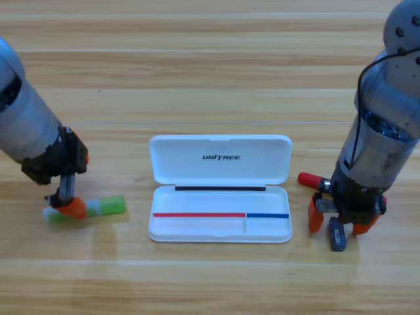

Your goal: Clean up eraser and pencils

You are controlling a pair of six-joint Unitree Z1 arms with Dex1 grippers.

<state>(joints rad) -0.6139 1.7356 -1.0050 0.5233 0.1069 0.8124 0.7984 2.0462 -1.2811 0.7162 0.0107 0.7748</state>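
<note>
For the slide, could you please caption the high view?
Left end effector over the green pencil, right end effector straddling the eraser, open white case between them.

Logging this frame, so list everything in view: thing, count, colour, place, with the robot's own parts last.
case: one, white, open, at the table's middle, lid marked UNITREE lying back; nothing loose inside.
green pencil: one, pale green with a brighter green end, lying flat left of the case, under the left gripper.
black pencil: one; its red end and metal band show, right of the case, the rest mostly hidden behind the right arm.
eraser: one, dark with a blue-grey label, right of the case, between the right gripper's orange jaws.
table: one, wooden.
left gripper: black with orange jaws, raised over the green pencil.
right gripper: black, orange jaws spread either side of the eraser.
</note>
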